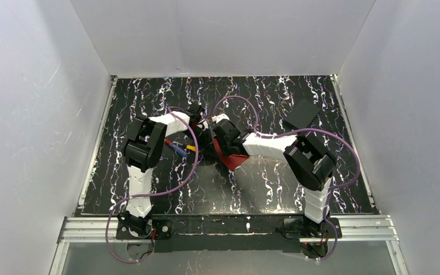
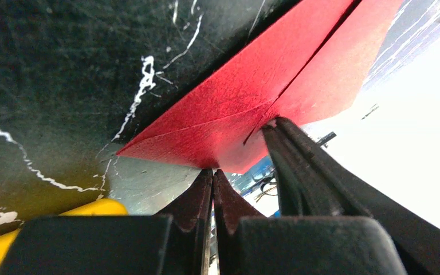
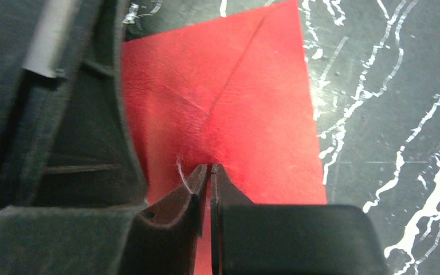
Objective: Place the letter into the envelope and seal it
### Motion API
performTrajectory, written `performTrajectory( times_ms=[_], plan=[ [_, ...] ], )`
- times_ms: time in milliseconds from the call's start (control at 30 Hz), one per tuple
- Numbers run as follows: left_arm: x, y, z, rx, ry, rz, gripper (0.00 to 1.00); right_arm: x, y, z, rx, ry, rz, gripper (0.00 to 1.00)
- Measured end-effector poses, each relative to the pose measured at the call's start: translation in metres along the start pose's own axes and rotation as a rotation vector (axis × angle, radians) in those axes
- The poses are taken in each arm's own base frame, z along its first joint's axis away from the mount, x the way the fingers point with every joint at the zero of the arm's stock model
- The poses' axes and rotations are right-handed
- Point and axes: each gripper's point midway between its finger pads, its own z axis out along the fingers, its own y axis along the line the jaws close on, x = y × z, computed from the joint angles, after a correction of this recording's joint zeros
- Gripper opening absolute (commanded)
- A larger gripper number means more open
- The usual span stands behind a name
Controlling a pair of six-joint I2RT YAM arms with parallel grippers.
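The dark red envelope [image 1: 236,160] lies flat at the table's centre with its flap seams folded down; it also shows in the left wrist view [image 2: 235,109] and the right wrist view [image 3: 252,114]. My left gripper [image 2: 213,171] is shut, its tips touching the envelope's edge; from above it sits at the envelope's left [image 1: 208,140]. My right gripper [image 3: 208,166] is shut, its tips resting on the envelope's face near where the seams meet; from above it is over the envelope [image 1: 224,143]. The white letter is not visible in any view.
A black square sheet [image 1: 302,114] lies at the back right. Coloured pens [image 1: 179,148] lie left of the envelope, one yellow [image 2: 91,209]. The two grippers are close together; the right one's fingers [image 2: 303,172] show beside the left one's tips.
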Motion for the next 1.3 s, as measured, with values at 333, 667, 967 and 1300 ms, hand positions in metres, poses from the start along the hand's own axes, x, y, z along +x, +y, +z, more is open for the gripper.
performTrajectory(
  times_ms=[333, 667, 967, 1300],
  plan=[
    [-0.002, 0.001, -0.002, 0.004, -0.001, -0.009, 0.0, -0.004, 0.013, 0.002, 0.008, -0.025, -0.019, 0.2],
    [-0.004, 0.002, -0.004, 0.021, 0.001, -0.01, 0.0, -0.004, 0.015, -0.002, 0.005, -0.016, 0.005, 0.19],
    [-0.019, 0.0, -0.033, 0.033, -0.096, 0.058, 0.0, -0.012, 0.013, -0.022, -0.027, 0.044, 0.039, 0.17],
    [-0.038, -0.027, -0.055, 0.106, -0.178, 0.074, 0.0, -0.024, -0.003, -0.025, -0.005, 0.019, 0.057, 0.18]
  ],
)
